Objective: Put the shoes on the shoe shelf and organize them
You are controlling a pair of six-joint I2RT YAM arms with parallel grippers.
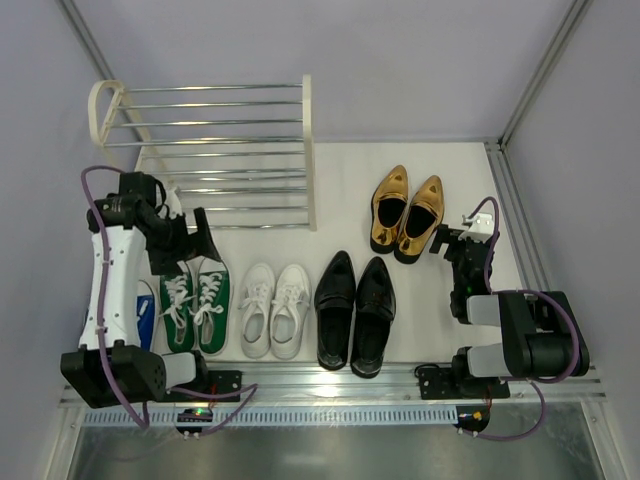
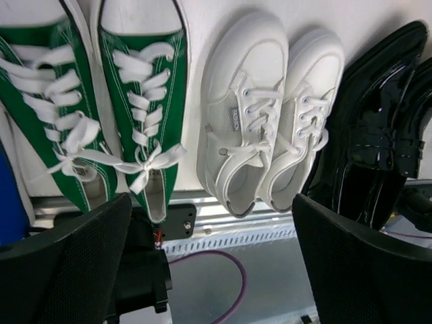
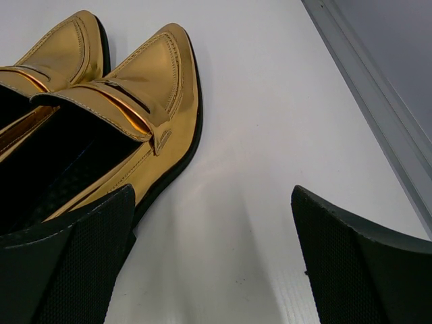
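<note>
The left end effector [image 2: 211, 199] hangs wide apart, holding nothing, just in front of the cream-white shoe shelf with chrome rods [image 1: 308, 150]. The right end effector [image 3: 213, 189], also apart and empty, sits well right of the shelf. On the white bench [image 1: 455, 165] in front of the shelf lie glossy black pointed loafers [image 1: 355, 312], green canvas sneakers [image 1: 197, 300] and white sneakers [image 1: 273, 310]. Shiny gold pointed shoes [image 1: 408, 212] lie to its right.

blue sneakers [image 1: 147, 315] largely behind left arm [image 1: 112, 290]
</note>
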